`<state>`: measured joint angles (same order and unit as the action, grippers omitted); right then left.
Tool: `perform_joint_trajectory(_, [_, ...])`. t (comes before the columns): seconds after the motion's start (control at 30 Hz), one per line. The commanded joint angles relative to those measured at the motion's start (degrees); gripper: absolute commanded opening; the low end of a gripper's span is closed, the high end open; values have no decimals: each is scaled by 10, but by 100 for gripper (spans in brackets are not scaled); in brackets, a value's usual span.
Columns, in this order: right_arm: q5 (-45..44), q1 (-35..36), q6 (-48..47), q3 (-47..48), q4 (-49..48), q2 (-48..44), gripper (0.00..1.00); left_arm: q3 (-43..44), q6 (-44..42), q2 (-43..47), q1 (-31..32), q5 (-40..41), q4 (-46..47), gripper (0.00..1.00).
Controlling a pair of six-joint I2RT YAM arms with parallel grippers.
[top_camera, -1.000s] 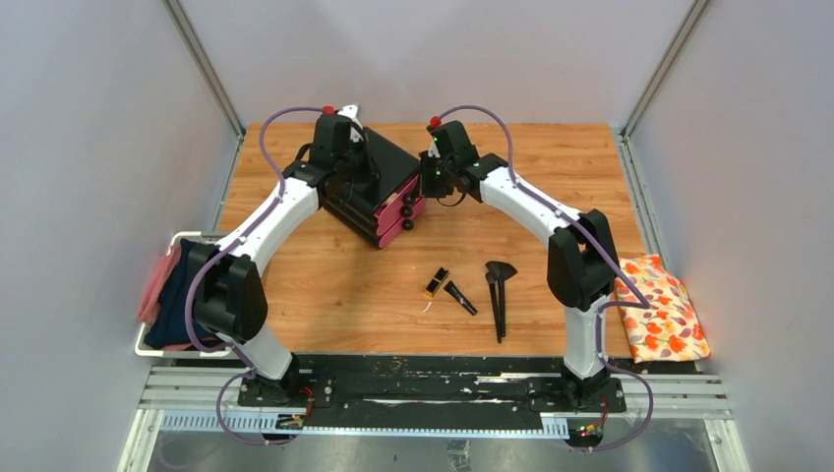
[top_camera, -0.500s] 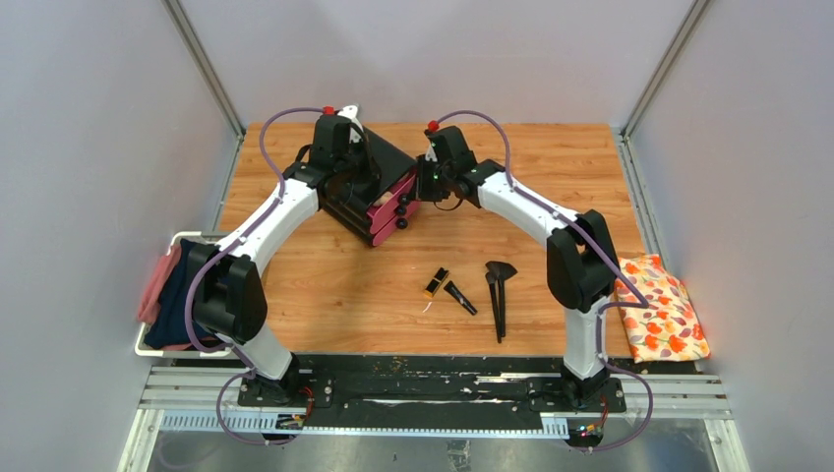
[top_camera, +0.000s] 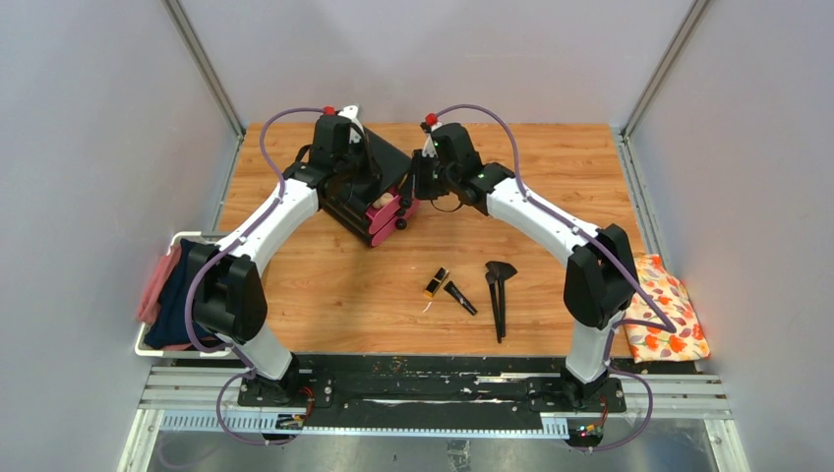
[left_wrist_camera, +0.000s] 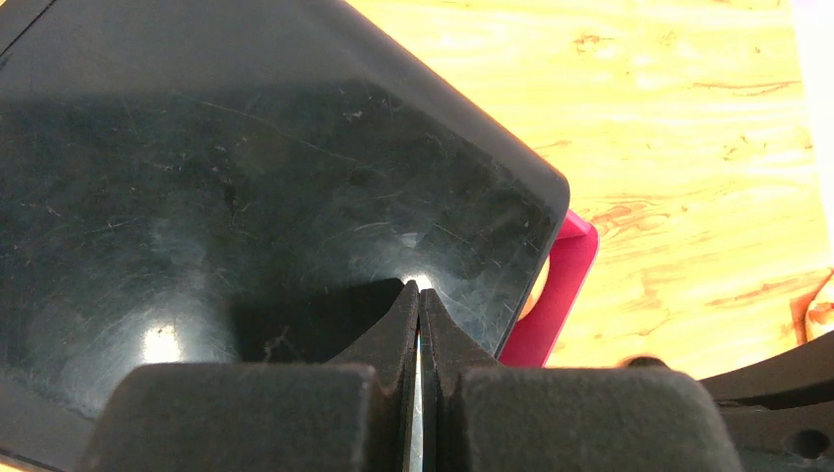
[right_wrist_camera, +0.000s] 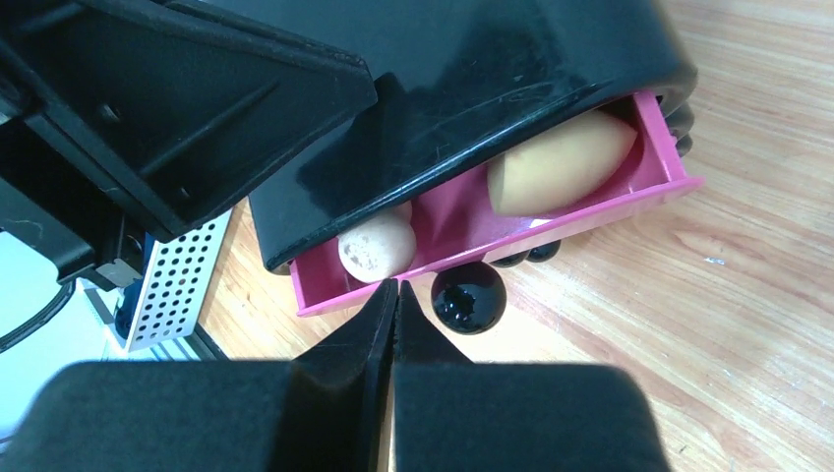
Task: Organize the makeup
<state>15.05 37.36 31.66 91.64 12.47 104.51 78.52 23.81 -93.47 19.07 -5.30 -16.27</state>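
Two beige sponges [right_wrist_camera: 561,162] [right_wrist_camera: 377,246] lie in the partly open top pink drawer [right_wrist_camera: 590,211] of the black box [top_camera: 390,157]. My right gripper [right_wrist_camera: 395,287] is shut, its tips in the air just above the drawer's front, just left of the black knob [right_wrist_camera: 469,297]. My left gripper [left_wrist_camera: 419,288] is shut and empty, its tips pressed on the box's glossy lid [left_wrist_camera: 246,167]. On the wood nearer the arm bases lie a black-and-gold case [top_camera: 437,282], a short black tube [top_camera: 459,297] and black long-handled brushes [top_camera: 499,295].
An orange floral cloth [top_camera: 667,313] lies at the table's right edge, behind the right arm's elbow. A white basket [top_camera: 182,239] with pink and blue cloths hangs off the left edge. Grey walls close in the sides and back.
My right gripper has moved left and up, and the top pink drawer has slid further in. The left arm has stayed on the lid.
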Motion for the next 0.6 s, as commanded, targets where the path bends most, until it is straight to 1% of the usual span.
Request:
perform_joint_trajectory(0.0, [8,7,2,11,5,12,0,-17,-6,-6,-3,-3,-43,0])
perform_joint_trajectory(0.37, [14,29,-16,83,38,43,0,-16,-6,-9,-4,-3,-43,0])
perform_joint_trajectory(0.57, [13,39,-8,95,68,56,0,-17,-8,-9,-3,2,-45,0])
